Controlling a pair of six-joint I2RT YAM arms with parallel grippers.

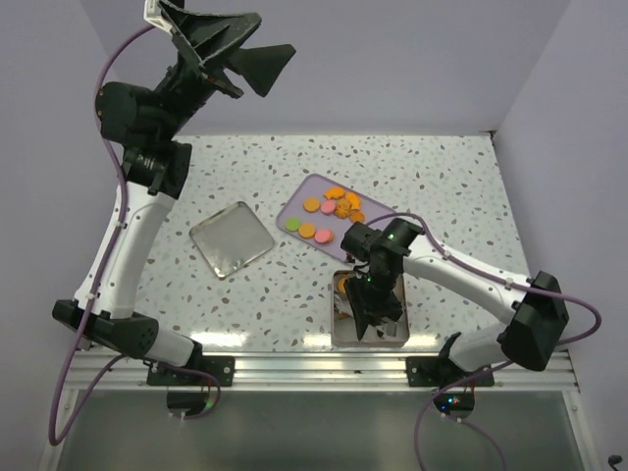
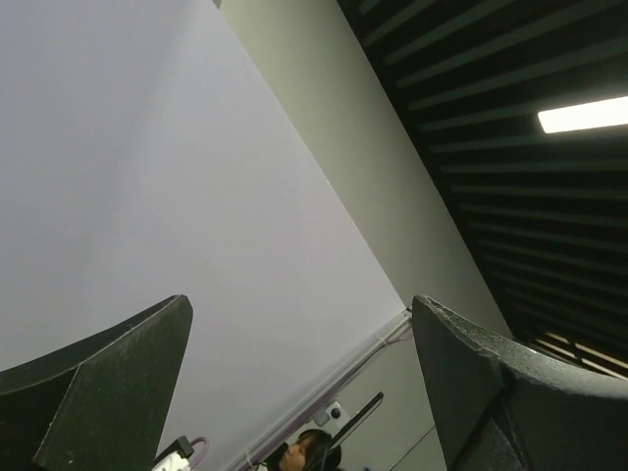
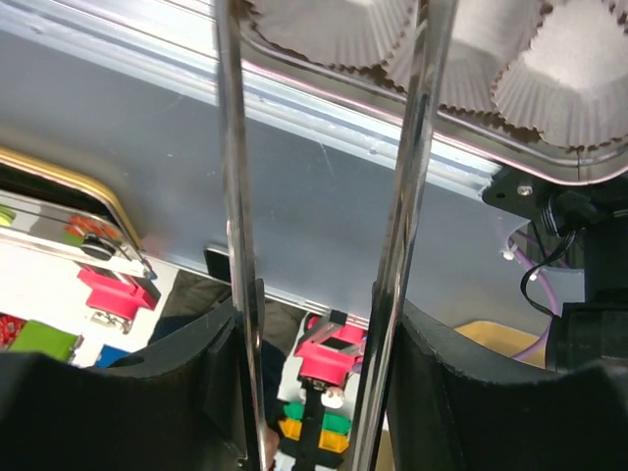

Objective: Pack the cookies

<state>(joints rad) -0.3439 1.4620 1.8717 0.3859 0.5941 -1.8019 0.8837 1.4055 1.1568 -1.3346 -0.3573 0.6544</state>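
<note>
The cookies (image 1: pixel 332 211), mostly orange with a few pink and green, lie on the lilac tray (image 1: pixel 302 191) at mid-table. An orange cookie (image 1: pixel 342 284) shows in the far end of the square metal tin (image 1: pixel 343 340) near the table's front edge. My right gripper (image 1: pixel 371 312) hangs over that tin. In the right wrist view the right gripper (image 3: pixel 319 324) is half open around metal tongs (image 3: pixel 232 147), whose two arms stand apart; their tips are out of view. White paper cups (image 3: pixel 334 25) line the tin. My left gripper (image 1: pixel 250 44) is raised high and open, facing the wall.
A square metal lid (image 1: pixel 231 238) lies left of the tray. An aluminium rail (image 1: pixel 324 365) runs along the near edge, just beyond the tin. Lilac walls close in the back and both sides of the table.
</note>
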